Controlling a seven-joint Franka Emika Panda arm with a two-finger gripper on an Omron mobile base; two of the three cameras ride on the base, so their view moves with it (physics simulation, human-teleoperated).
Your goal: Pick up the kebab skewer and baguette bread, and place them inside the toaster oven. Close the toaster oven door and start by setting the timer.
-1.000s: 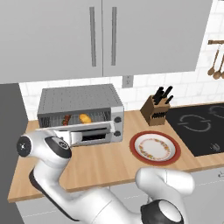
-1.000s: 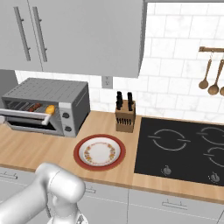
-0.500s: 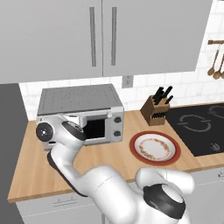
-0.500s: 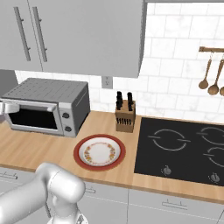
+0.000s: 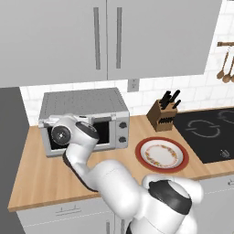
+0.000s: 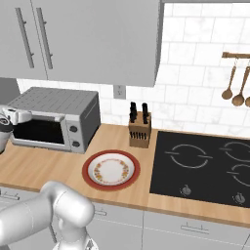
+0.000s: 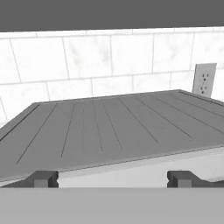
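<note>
wooden counter, white tiled wall

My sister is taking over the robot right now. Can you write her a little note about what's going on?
Hand: open, holding nothing, up at the top front edge of the toaster oven.
Toaster oven door: shut. The skewer and bread can't be seen through the dark glass; the red-rimmed plate on the counter has no food on it.
Done: door closed.
Left: turn the timer knob on the oven's right panel; which of the two knobs is the timer can't be told.
</note>
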